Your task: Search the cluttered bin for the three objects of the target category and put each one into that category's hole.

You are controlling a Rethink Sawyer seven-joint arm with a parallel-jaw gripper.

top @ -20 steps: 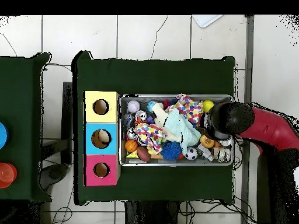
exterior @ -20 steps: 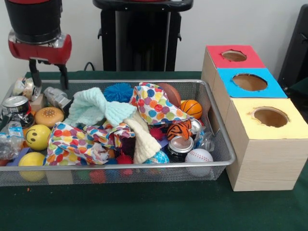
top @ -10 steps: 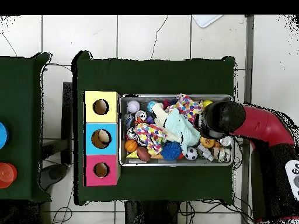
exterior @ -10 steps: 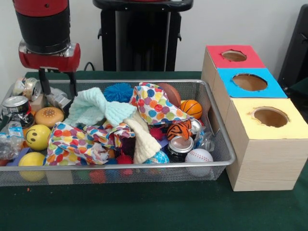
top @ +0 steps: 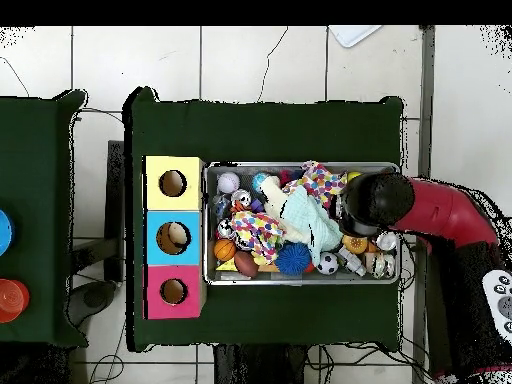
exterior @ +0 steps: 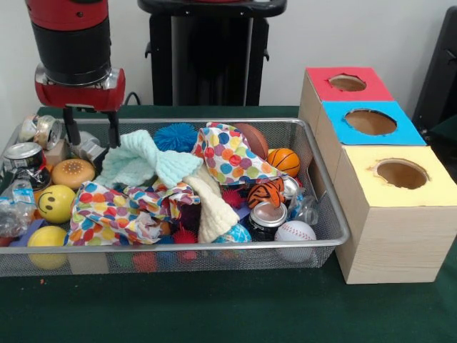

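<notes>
Polka-dot cloth [exterior: 118, 212] in wire bin [exterior: 325, 207], below open hand [exterior: 91, 130]

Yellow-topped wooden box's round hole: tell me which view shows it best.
The overhead view: it looks straight down into the yellow-topped wooden box's round hole, showing its full circle. The front view shows the same hole obliquely, flattened into an ellipse.
</notes>
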